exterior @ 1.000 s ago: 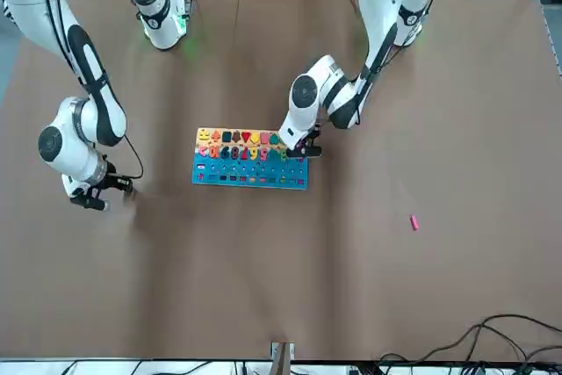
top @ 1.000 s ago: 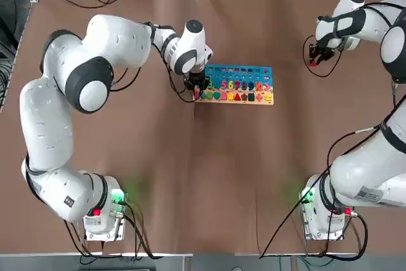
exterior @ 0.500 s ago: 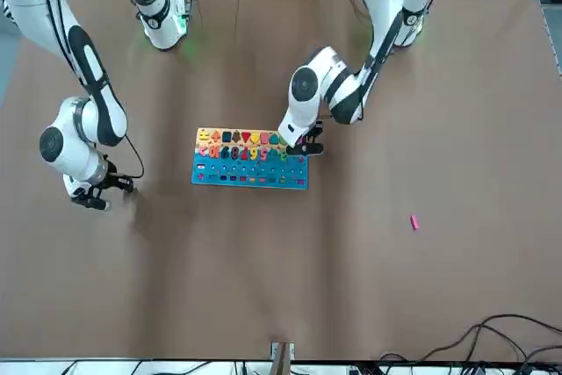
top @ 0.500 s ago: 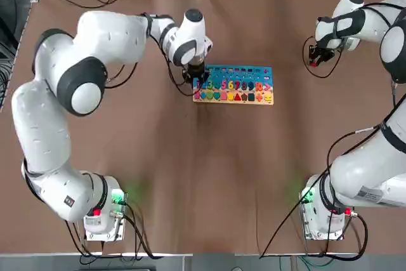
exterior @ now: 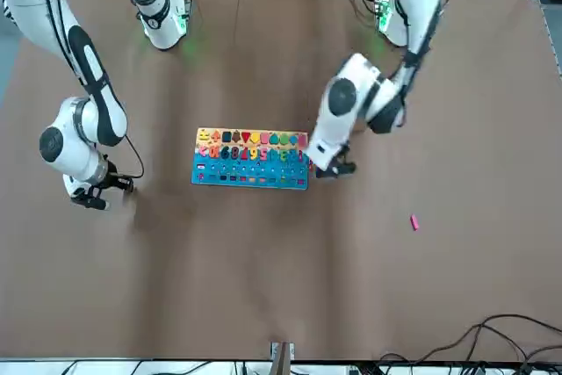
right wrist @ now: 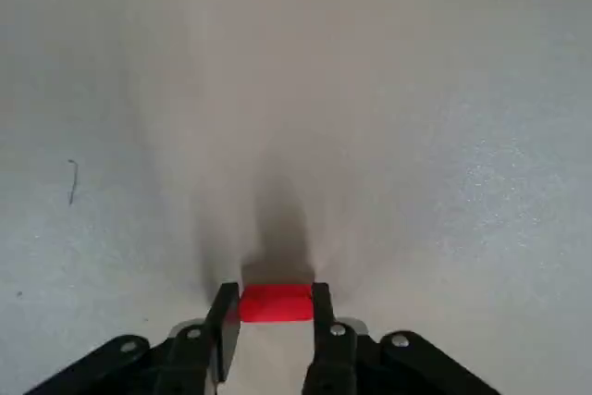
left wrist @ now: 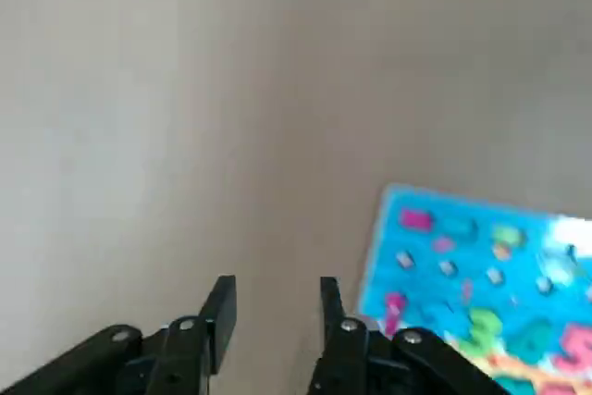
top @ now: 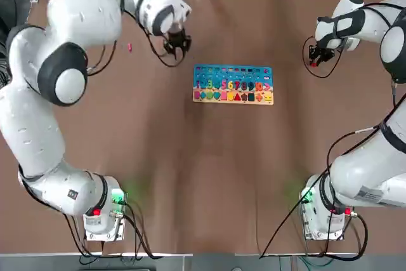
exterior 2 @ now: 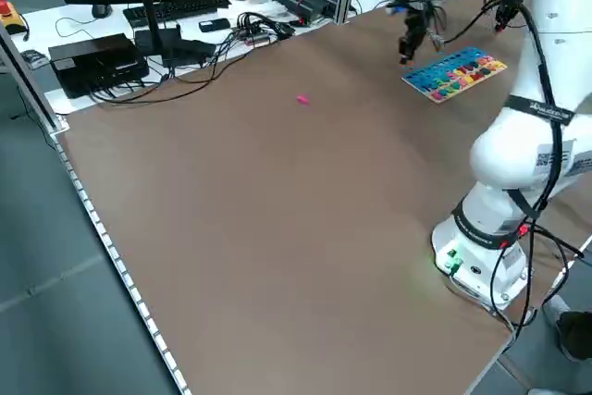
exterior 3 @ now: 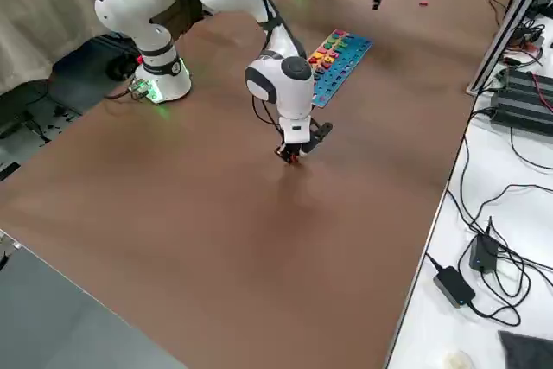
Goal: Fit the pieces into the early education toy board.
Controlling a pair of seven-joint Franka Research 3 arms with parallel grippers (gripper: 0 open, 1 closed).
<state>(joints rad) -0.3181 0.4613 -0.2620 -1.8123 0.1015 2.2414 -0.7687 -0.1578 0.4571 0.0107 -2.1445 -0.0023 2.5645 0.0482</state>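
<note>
A: What's nearest you in the top view?
B: Your toy board (top: 233,96), flat at upper centre. It looks light and stiff, so it may skid if you press a piece off-centre.
A: And the right gripper (right wrist: 276,307)?
B: Beyond the board, at upper right. Its jaws are nearly closed on a small red piece (right wrist: 277,304), pinched by its two ends. That looks like hard, smooth plastic; squeeze gently, or it could twist or pop out.
A: The left gripper (left wrist: 278,298)?
B: Upper left of the board, jaws well apart, nothing between them.
A: Farthest?
B: The loose pink piece (exterior: 414,223), at upper left of the top view. It seems light and slippery; you'd best straddle its narrow middle, low and square, to avoid flicking it away.
</note>
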